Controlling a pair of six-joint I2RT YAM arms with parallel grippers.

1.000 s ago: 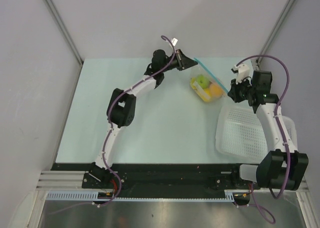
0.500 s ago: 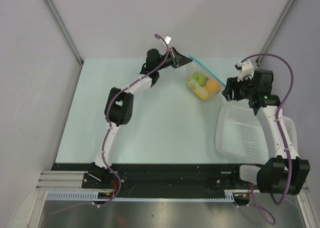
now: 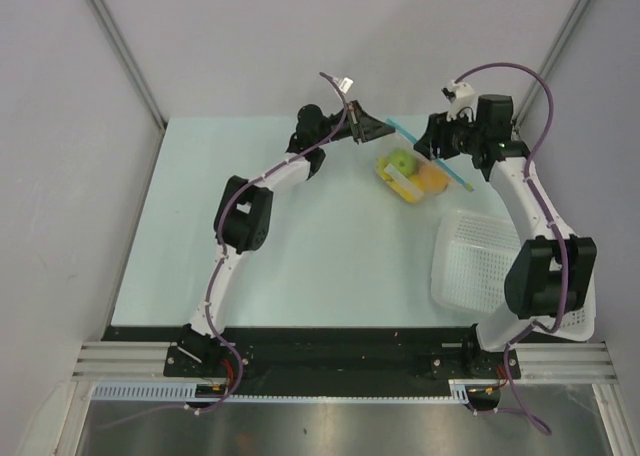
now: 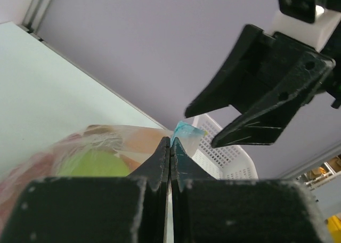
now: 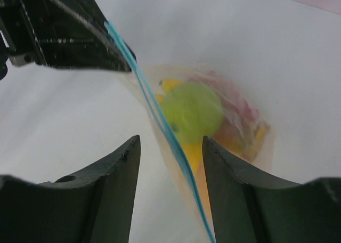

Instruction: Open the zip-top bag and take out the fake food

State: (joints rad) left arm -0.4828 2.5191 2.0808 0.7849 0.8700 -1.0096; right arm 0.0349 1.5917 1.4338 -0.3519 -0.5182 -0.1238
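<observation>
The clear zip-top bag (image 3: 412, 173) hangs above the far middle of the table, its blue zip strip (image 3: 430, 154) running diagonally. Inside are fake food pieces: a green apple (image 3: 402, 161), a yellow piece (image 3: 405, 185) and an orange (image 3: 433, 181). My left gripper (image 3: 385, 128) is shut on the bag's upper left corner; the teal corner (image 4: 186, 131) pokes past its fingertips (image 4: 169, 143). My right gripper (image 3: 432, 146) is open, its jaws either side of the zip strip (image 5: 165, 131), not touching it. The apple (image 5: 193, 111) shows through the plastic.
A white perforated basket (image 3: 480, 266) lies on the table at the right, below the bag. It also shows in the left wrist view (image 4: 224, 158). The pale green table (image 3: 300, 246) ends at grey walls behind and at both sides.
My right gripper has swung from beside the basket up and left to the bag's zip strip, now straddling it. The left gripper shifted a little while holding the bag's corner.
</observation>
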